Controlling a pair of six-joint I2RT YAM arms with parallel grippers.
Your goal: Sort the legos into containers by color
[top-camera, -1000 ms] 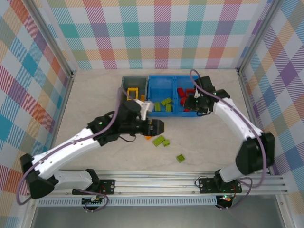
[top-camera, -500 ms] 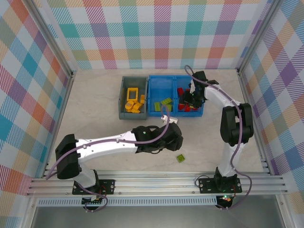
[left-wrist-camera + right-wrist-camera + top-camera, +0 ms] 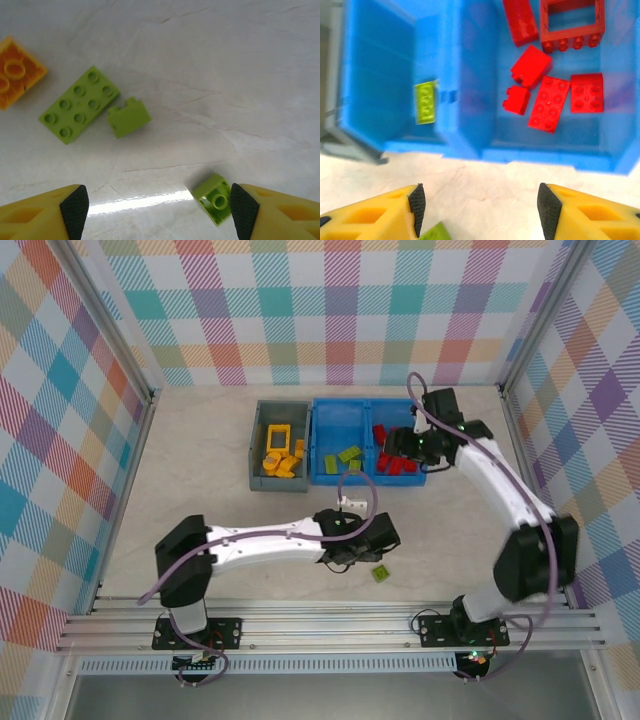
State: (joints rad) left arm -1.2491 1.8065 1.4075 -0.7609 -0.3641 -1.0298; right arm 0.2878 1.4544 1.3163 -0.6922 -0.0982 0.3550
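Here, the left claw (image 3: pixel 157 207) gapes wide and empty. The small lime brick (image 3: pixel 215 198) lies off-centre, close beside one pad (image 3: pixel 243 210). I'd centre over it, then descend before closing.

left pincer (image 3: pixel 159 210): shifted right to lone green brick (image 3: pixel 214 199) | right pincer (image 3: pixel 482 207): opened wider over blue bin (image 3: pixel 470 147)

overhead view bright, even; only faint soft shadows on table (image 3: pixel 190 480). left wrist view sharp, white glare streak low on glossy surface, green brick (image 3: pixel 79 111) casting soft shadow. right wrist view blurred, blue bin (image 3: pixel 470 150) smeared, worst at left.
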